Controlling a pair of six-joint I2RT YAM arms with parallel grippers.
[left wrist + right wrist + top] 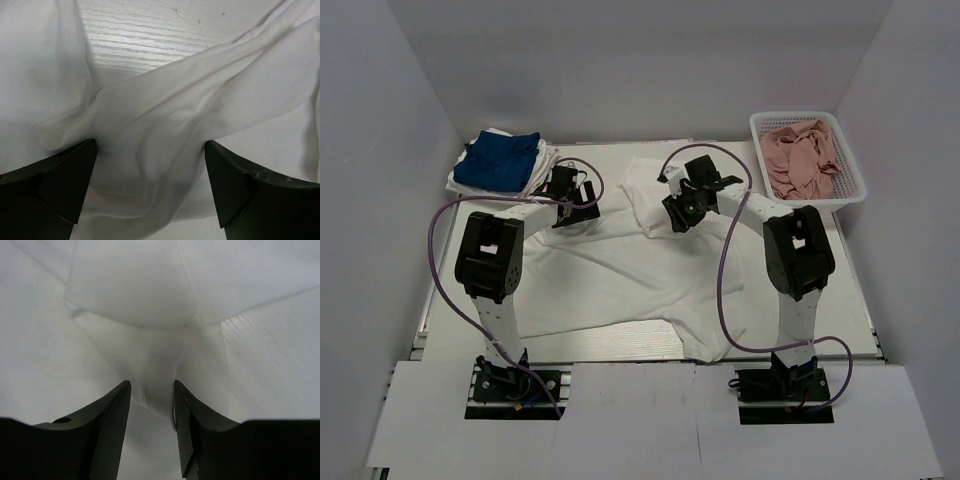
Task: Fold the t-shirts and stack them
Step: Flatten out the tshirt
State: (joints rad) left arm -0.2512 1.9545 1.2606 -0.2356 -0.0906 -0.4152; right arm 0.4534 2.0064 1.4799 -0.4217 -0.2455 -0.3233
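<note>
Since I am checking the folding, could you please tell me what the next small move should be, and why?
Probably close the right gripper on the raised fold of the white t-shirt: its jaws stand partly apart with that fold between them, not yet pinched. The left gripper hangs wide open over another fold, so it could close afterwards.

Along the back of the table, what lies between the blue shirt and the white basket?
The upper part of the spread white shirt, with the left tool and right tool over it; the top view shows it.
</note>
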